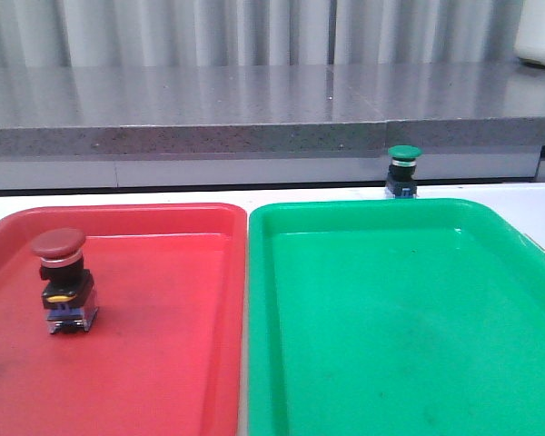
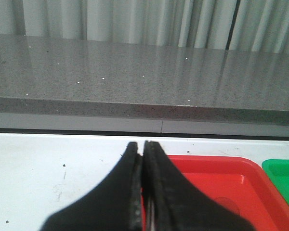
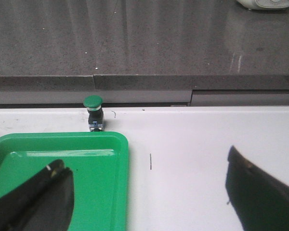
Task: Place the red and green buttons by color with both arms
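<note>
The red button (image 1: 62, 277) stands upright in the red tray (image 1: 163, 363), near its left side. The green button (image 1: 403, 169) stands on the white table just behind the green tray (image 1: 409, 345); it also shows in the right wrist view (image 3: 93, 112), beyond the tray's far corner (image 3: 106, 159). Neither arm shows in the front view. My left gripper (image 2: 140, 145) is shut and empty, high over the table, short of the red tray's far edge (image 2: 216, 166). My right gripper (image 3: 144, 161) is wide open and empty, straddling the green tray's right edge, well short of the green button.
A grey stone ledge (image 1: 254, 100) runs along the back of the white table (image 3: 192, 144), close behind the green button. A white object (image 1: 540, 36) sits on the ledge at the far right. The two trays lie side by side, nearly touching.
</note>
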Available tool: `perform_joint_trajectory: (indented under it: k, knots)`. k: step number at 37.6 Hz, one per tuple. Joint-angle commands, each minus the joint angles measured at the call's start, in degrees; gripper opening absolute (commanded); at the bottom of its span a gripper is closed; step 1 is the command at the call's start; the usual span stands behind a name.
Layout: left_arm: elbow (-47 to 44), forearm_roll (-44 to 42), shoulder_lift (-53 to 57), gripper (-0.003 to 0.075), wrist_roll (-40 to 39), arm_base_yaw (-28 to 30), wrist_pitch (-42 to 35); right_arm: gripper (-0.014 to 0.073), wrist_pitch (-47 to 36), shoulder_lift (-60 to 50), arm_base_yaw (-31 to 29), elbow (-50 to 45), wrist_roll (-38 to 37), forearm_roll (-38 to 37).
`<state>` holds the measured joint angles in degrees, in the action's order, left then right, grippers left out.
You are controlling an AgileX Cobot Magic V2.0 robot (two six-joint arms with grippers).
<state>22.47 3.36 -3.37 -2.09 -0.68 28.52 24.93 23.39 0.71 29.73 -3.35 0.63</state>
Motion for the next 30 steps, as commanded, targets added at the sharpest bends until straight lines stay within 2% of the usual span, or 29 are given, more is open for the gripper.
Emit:
perform_joint_trajectory:
  k: [1, 6, 13, 19, 30]
  knots:
    - [1.44, 0.67, -0.61, -0.0020, -0.38, 0.05, -4.66, 0.0653, -6.45, 0.80, -0.39, 2.05, 0.03, -0.23]
    - [1.44, 0.67, -0.61, -0.0020, -0.38, 0.05, -4.66, 0.0653, -6.75, 0.80, -0.39, 2.05, 0.03, -0.23]
    - [1.36, 0.67, -0.61, -0.0020, -0.38, 0.05, -4.66, 0.0653, -13.18, 3.67, -0.39, 2.13, 0.03, -0.23]
    - [1.36, 0.67, -0.61, -0.0020, -0.38, 0.05, -4.66, 0.0653, -18.13, 15.30, -0.39, 4.56, 0.03, -0.23]
    - [1.03, 0.67, -0.72, -0.0020, -0.38, 0.05, -4.32, 0.0653, -17.61, 38.34, -0.29, 16.50, 0.03, -0.23]
